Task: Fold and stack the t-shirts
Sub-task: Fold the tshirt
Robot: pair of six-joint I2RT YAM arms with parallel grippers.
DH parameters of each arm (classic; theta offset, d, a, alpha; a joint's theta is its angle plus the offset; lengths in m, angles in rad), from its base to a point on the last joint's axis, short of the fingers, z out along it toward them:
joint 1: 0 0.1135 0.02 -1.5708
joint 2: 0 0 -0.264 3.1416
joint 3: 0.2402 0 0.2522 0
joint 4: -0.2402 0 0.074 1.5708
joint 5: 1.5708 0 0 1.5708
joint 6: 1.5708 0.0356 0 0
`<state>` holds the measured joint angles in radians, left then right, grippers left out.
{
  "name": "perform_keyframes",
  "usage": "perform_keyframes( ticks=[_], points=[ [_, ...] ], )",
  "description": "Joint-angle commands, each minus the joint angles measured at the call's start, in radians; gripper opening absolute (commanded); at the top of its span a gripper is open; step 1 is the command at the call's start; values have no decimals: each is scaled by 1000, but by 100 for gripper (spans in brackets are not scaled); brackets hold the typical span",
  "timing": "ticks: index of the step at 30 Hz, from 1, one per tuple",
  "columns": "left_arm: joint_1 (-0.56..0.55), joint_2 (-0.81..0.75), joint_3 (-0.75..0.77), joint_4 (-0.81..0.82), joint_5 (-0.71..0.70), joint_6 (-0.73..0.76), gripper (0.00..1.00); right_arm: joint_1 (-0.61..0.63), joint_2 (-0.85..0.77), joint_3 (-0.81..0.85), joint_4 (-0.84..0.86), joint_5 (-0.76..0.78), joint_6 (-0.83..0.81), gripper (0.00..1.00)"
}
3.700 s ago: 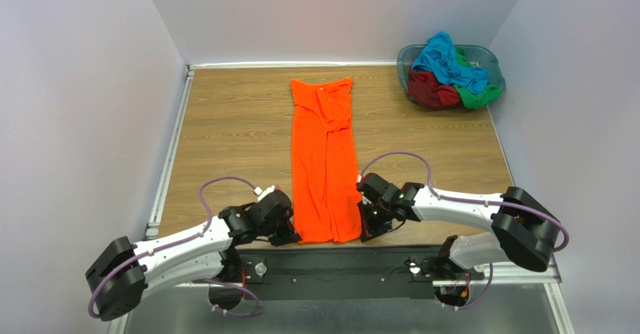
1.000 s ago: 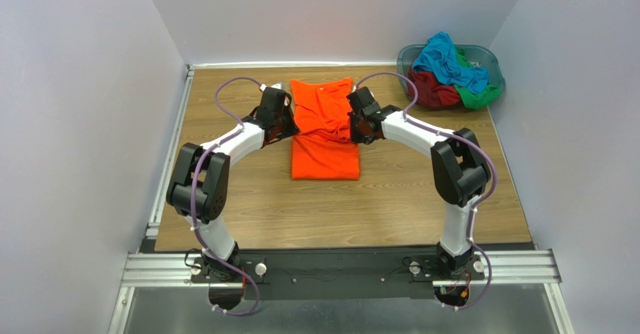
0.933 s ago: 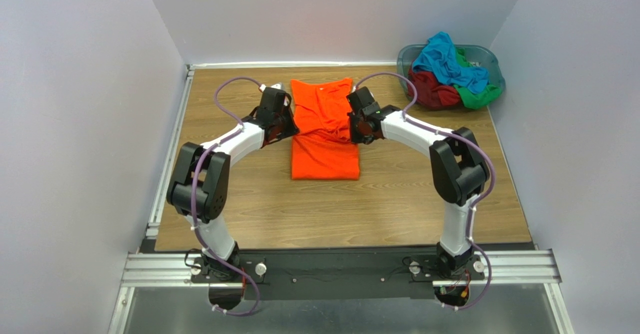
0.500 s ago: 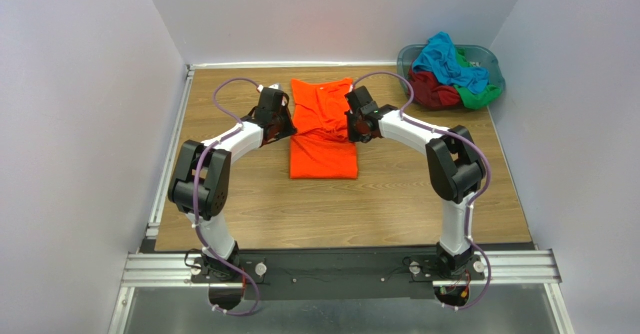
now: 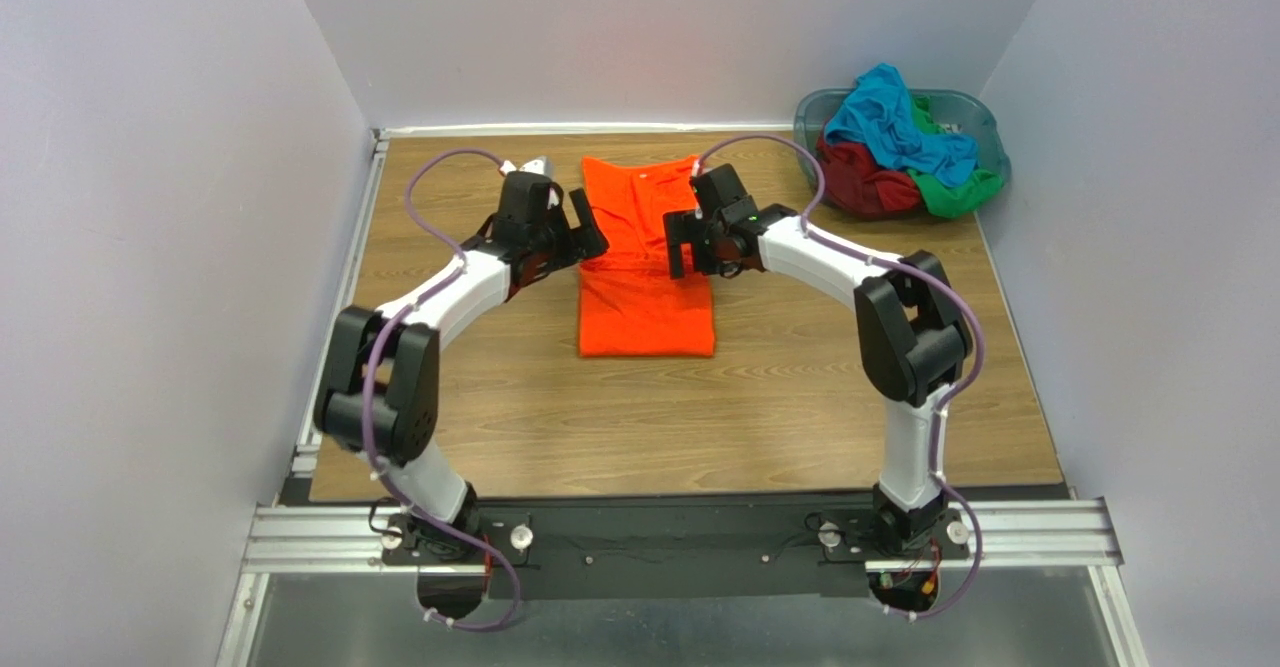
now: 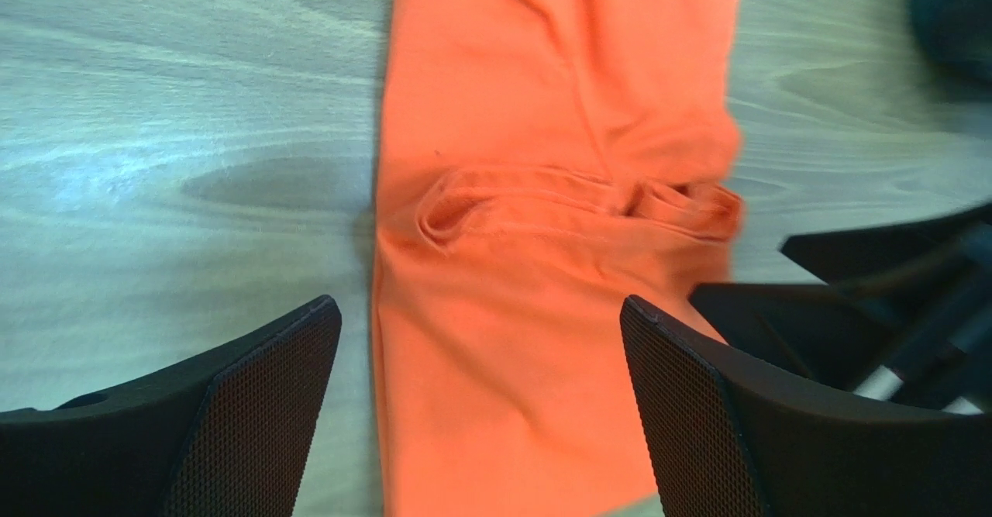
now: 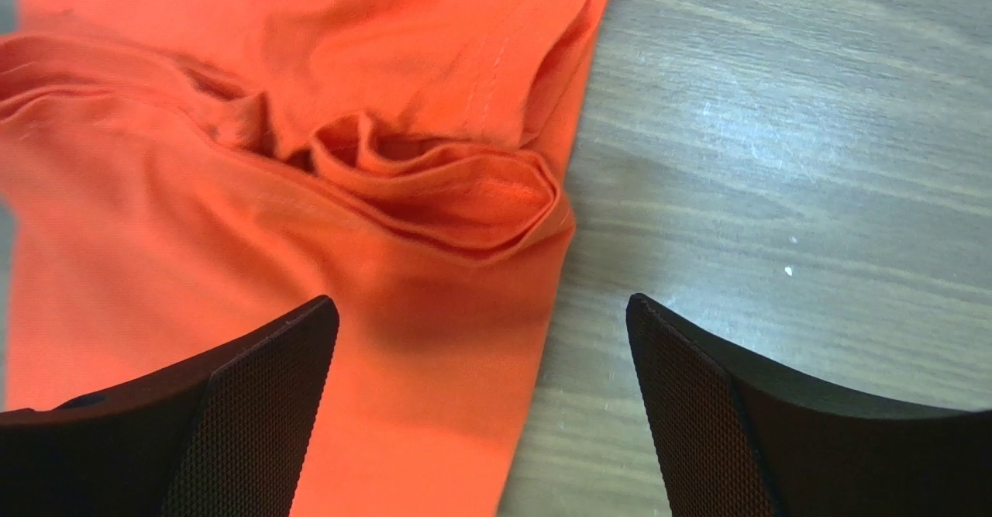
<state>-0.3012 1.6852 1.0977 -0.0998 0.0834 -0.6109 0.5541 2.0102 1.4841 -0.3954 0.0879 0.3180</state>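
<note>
I logged the left gripper spread wide and holding nothing, hovering at the left edge of the orange t-shirt. That shirt lay flat on the wooden table, folded to a narrow strip and doubled over on itself. Its hem was bunched in a soft ridge across the middle, and I judged smoothing and perhaps one more fold outstanding. The right gripper was equally wide and empty at the shirt's right edge.

Well right of the orange shirt, the turquoise t-shirt, dark red t-shirt and green t-shirt sat crumpled in the grey-blue basket. No stack existed, so most of the task remained.

The cloth appeared matte and limp, the finger pads black and mesh-textured, and the table wood-grained.
</note>
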Motion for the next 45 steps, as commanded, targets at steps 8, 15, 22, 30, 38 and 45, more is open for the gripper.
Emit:
perform_keyframes(
  ticks=[8, 15, 22, 30, 38, 45],
  points=[
    [-1, -350, -313, 20, 32, -66, 98, -8, -296, -267, 12, -151, 108, 100],
    [-19, -443, -493, 66, 81, -93, 98, -8, -429, -490, 26, -232, 171, 100],
    [-24, -398, -555, 132, 130, -109, 70, -6, -433, -573, 79, -312, 165, 97],
    [-33, -306, -559, 201, 134, -110, 67, -6, -418, -599, 109, -316, 165, 80],
    [-36, -219, -545, 232, 134, -110, 67, -8, -361, -585, 139, -324, 153, 53],
    [-46, -200, -570, 253, 134, -110, 67, -8, -323, -578, 153, -330, 142, 49]
  ],
)
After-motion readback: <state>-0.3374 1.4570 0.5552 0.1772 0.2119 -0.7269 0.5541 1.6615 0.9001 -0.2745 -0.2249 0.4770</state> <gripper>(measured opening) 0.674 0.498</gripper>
